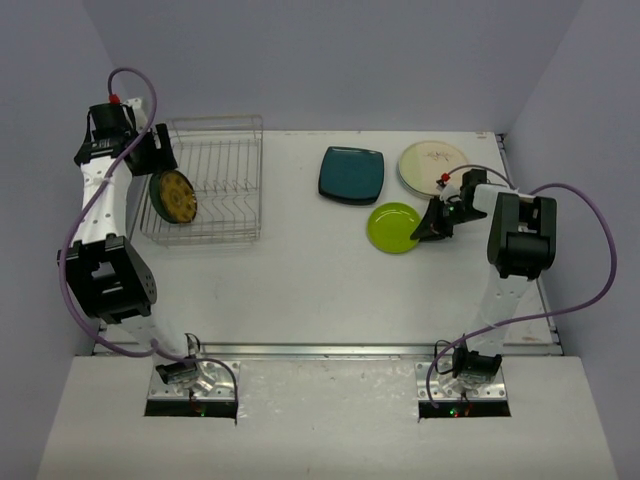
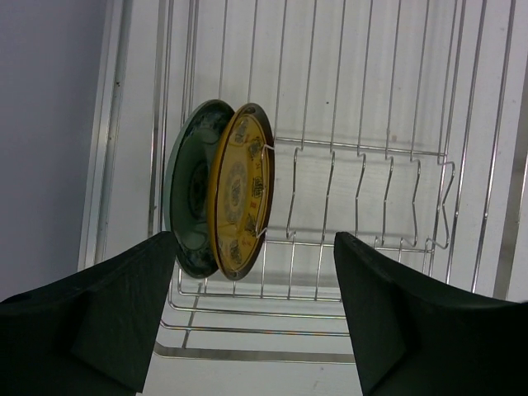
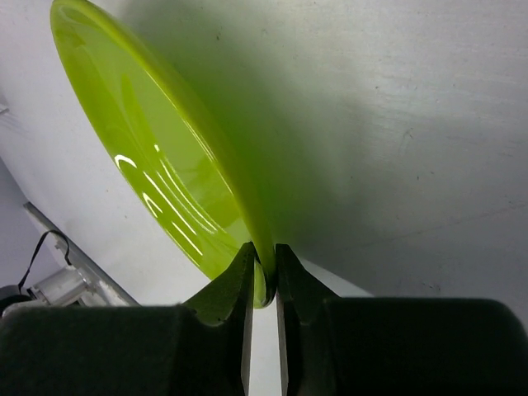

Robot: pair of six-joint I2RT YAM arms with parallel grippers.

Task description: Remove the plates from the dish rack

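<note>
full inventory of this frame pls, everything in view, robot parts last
silvery wire dish rack: 1, silver-white, far left of the table
yellow patterned round plate: 1, yellow-brown, upright at the rack's left end
dark green patterned round plate: 1, dark green, upright in the rack, right beside the yellow one
dark teal rounded-square plate: 1, teal, flat on the table, right of the rack
cream round plate: 1, cream, flat, far right
yellow-green round plate: 1, lime, in front of the cream one
white table: 1, white
purple cables: 2, one along each arm
left gripper: 1, black, open, over the racked plates
right gripper: 1, black, shut on the lime plate's rim
</note>
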